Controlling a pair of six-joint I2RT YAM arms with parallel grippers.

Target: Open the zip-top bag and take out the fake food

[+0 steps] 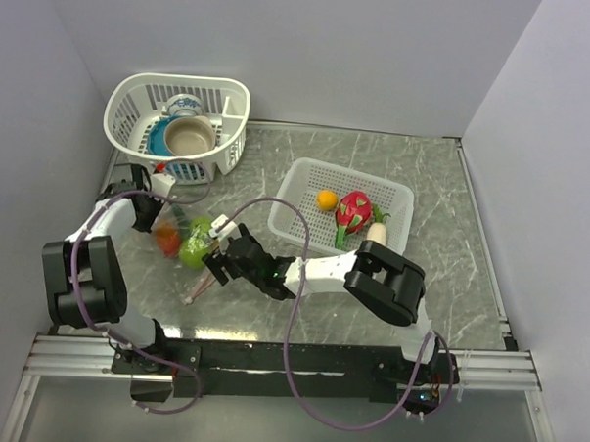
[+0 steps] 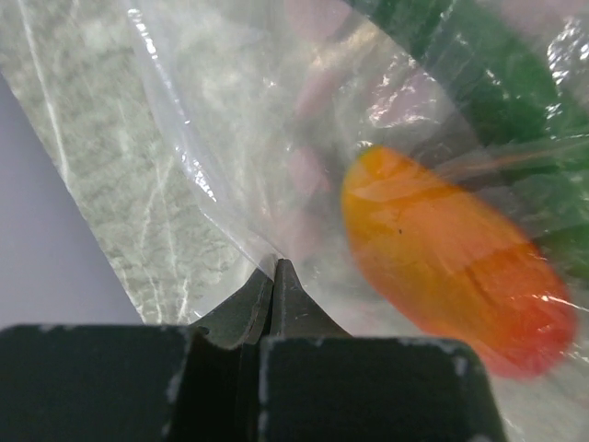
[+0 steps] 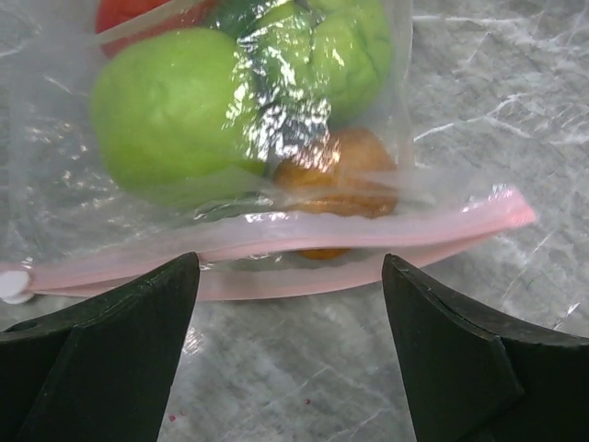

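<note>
The clear zip-top bag [image 1: 183, 242] lies on the marble table left of centre, its pink zipper strip [image 3: 276, 241] parted into a narrow slit. Inside it show a green round fruit [image 3: 170, 110], an orange piece [image 3: 336, 175] and a red-orange piece [image 2: 451, 267]. My left gripper [image 2: 272, 267] is shut on the bag's far corner. My right gripper [image 3: 290, 276] is open, its jaws both on the same side of the zipper strip, just short of it. A dragon fruit [image 1: 354, 211], an orange [image 1: 326, 199] and a white oblong [image 1: 377, 231] lie in the flat white basket [image 1: 394, 196].
A round white mesh basket [image 1: 134, 101] at the back left holds bowls [image 1: 189, 136] and a cup. Grey walls close in the table on three sides. My right arm stretches across the table's middle toward the bag.
</note>
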